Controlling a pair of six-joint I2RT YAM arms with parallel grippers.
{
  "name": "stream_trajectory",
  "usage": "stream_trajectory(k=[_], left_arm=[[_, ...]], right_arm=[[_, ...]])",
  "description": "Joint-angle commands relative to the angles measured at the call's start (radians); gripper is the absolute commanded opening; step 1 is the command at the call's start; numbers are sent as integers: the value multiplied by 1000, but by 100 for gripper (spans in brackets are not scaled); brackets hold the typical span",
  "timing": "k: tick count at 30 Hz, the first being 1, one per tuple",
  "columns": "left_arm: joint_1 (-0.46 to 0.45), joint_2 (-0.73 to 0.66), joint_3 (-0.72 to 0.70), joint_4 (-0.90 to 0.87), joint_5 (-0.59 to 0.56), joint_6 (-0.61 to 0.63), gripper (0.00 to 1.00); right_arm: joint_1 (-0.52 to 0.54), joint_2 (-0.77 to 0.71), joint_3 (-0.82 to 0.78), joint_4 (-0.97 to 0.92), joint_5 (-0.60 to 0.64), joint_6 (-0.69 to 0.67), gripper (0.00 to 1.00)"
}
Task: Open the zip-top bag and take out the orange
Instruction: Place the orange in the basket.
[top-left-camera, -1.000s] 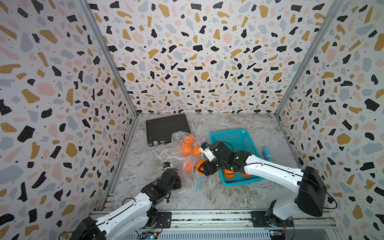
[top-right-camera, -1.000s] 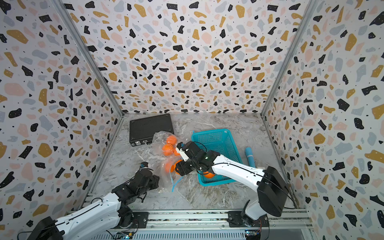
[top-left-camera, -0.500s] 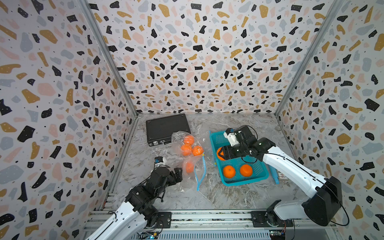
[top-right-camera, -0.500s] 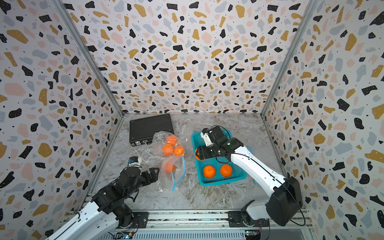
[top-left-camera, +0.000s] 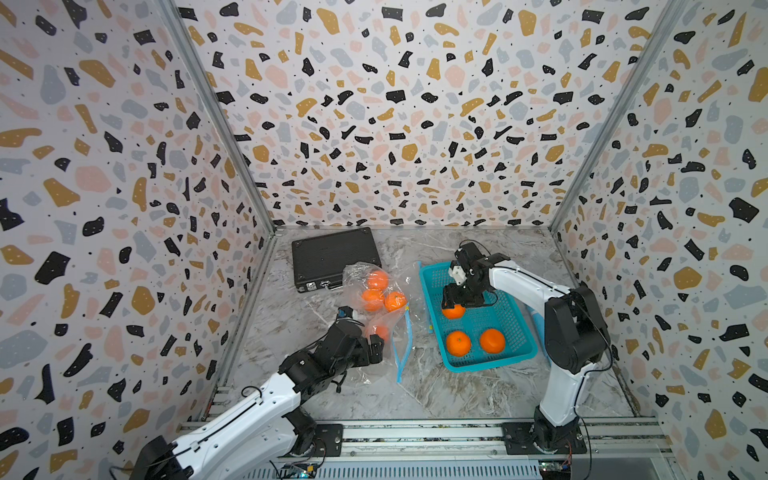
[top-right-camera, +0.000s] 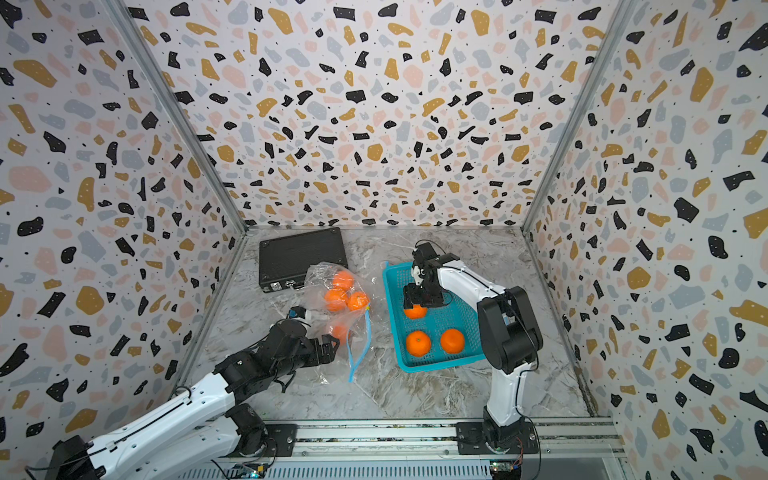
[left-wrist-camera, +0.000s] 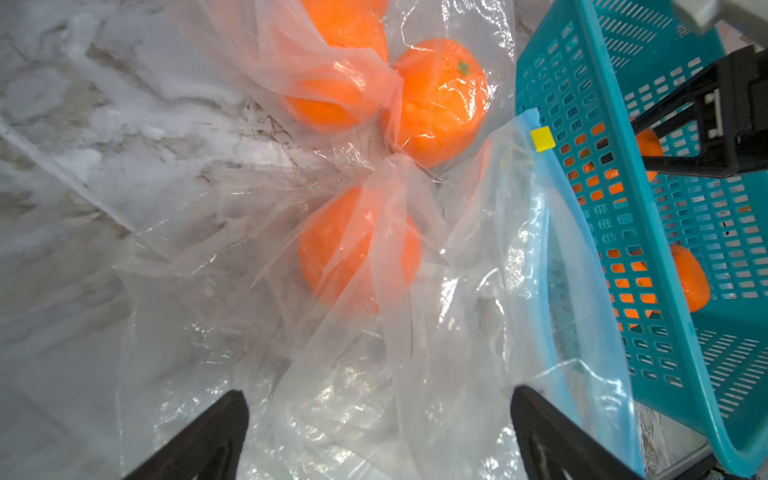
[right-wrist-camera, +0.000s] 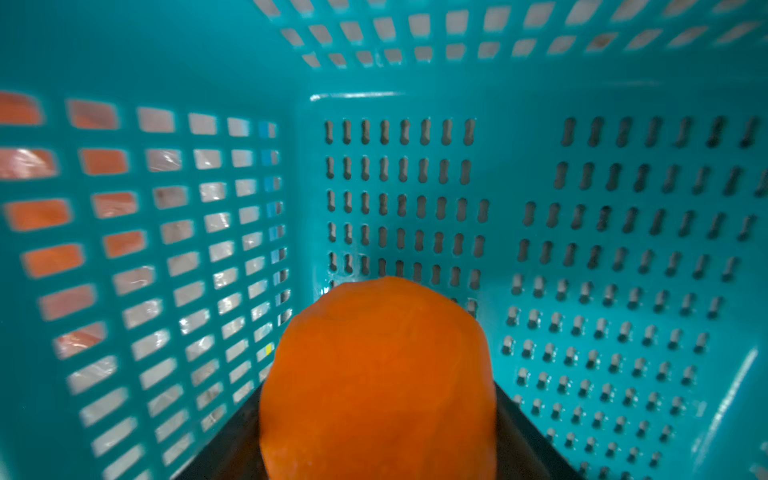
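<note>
A: Clear zip-top plastic bag (left-wrist-camera: 199, 299): thin film, crinkled, very glossy!
B: Teal perforated plastic basket (right-wrist-camera: 390, 83), smooth and shiny. Grey marble-look worktop (top-left-camera: 457, 399) looks matt. Black rectangular case (top-left-camera: 334, 253), grained, matt.

Nothing legible: faint print (left-wrist-camera: 349, 157) on the bag (left-wrist-camera: 415, 374) and a small label (top-left-camera: 310, 286) at the case's (top-left-camera: 334, 257) 6 o'clock edge are unreadable.

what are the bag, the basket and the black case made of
Zip-top bag: thin clear plastic film, glossy and crinkled; oranges show through it.
Basket: rigid teal plastic, smooth with a slight sheen, moulded slots.
Black case: probably hard plastic with a matte, textured surface; the look leaves it open.
</note>
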Motion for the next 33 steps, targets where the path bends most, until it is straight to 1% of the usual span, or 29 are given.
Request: stream_trajectory(k=[1,3,5,8,9,12,16,21,23,25,30,32,33], left_arm=[[-4,-30,20,33,-40,20,99],[-3,-42,28,16,-38,24,100],[-3,-49,33,-3,-46,27,100],[-3,-63,32,-21,-67,24,99],[-3,-67,25,-17,-69,22,99],[-3,-67,15,-11,-60,17,99],[-3,-64,17,-17,-61,19,99],[-3,-68,15,-25,-70,24,99],[-3,-72,7,-22,-70,20,99],[-3,-66,3,-22,-74,22,99],[-2,-50,1,-15,-99,20,99],[0,-50,-2,-10,-114,22,100],[1,-54,-4,-6,-120,26,97]], right_arm=[[2,8,8,-66,-31,-15,57],[4,6,-18,-55,-41,-10,57],[10,4,-21,-79,0,-14,59],[18,-15,-45,-41,50,-16,75],[19,-15,-51,-27,58,-23,78],[26,-10,-55,-18,108,-32,84],[36,-44,-42,-1,50,-46,90],[56,-103,3,-50,116,-38,92],[58,-127,-11,-63,161,-22,92],[58,-130,-2,-118,234,-16,93],[59,-169,-33,-94,196,-35,93],[82,-211,-44,-79,157,-39,93],[105,-236,-40,-84,173,-37,93]])
